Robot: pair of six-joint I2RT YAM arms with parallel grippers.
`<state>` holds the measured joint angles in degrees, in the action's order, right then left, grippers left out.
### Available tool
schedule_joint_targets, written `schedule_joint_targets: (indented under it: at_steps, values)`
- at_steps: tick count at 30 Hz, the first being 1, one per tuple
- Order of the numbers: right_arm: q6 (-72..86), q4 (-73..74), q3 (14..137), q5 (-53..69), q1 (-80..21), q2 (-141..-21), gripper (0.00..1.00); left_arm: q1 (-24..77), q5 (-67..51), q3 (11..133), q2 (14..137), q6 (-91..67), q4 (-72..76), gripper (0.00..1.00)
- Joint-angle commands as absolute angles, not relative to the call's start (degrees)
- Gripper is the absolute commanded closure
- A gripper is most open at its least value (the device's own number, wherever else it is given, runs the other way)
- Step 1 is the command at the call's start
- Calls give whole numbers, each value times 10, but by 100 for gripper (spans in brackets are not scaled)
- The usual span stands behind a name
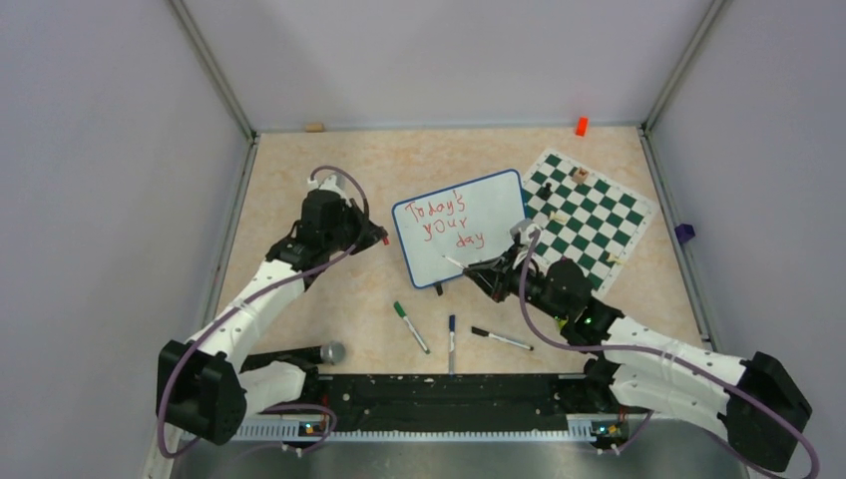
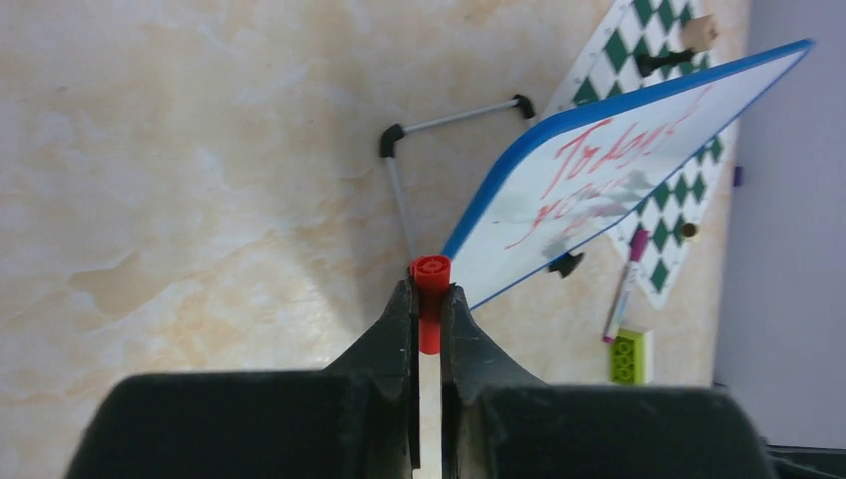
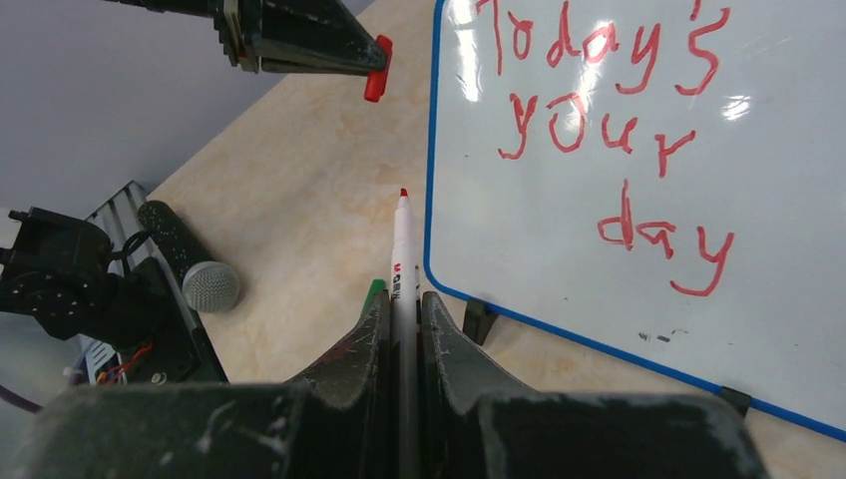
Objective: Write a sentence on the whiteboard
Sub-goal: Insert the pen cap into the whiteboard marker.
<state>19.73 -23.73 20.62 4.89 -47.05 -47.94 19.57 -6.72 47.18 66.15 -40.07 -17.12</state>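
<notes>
The whiteboard (image 1: pixel 469 225) stands tilted on its black feet in the middle of the table, with the red sentence (image 1: pixel 449 222) "Today's your day" on it in three lines. It also shows in the right wrist view (image 3: pixel 638 180) and the left wrist view (image 2: pixel 609 170). My right gripper (image 3: pixel 402 299) is shut on an uncapped red marker (image 3: pixel 403 249), its tip over the board's lower left part. My left gripper (image 2: pixel 430 291) is shut on the red marker cap (image 2: pixel 430 289), left of the board and apart from it.
A green-and-white chess mat (image 1: pixel 589 215) with a few pieces lies right of the board. Three markers (image 1: pixel 451 337) lie on the table in front of the board. A microphone (image 1: pixel 319 353) lies near the left arm's base. A small orange object (image 1: pixel 581 126) sits at the back edge.
</notes>
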Motion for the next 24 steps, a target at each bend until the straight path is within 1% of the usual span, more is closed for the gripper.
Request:
schedule_joint_targets:
  at_steps: [1, 8, 13, 24]
  values:
    - [214, -373, 203, 55, -491, -530, 100, 197, -140, 455, 649, -487, -56, 100]
    - [204, -430, 218, 36, -515, -591, 100, 198, -179, 385, 613, -575, 60, 100]
    - [188, -448, 242, 10, -539, -643, 100, 197, -214, 361, 607, -605, 121, 100]
    - [173, -468, 280, -21, -554, -703, 100, 198, -243, 367, 634, -606, 131, 100]
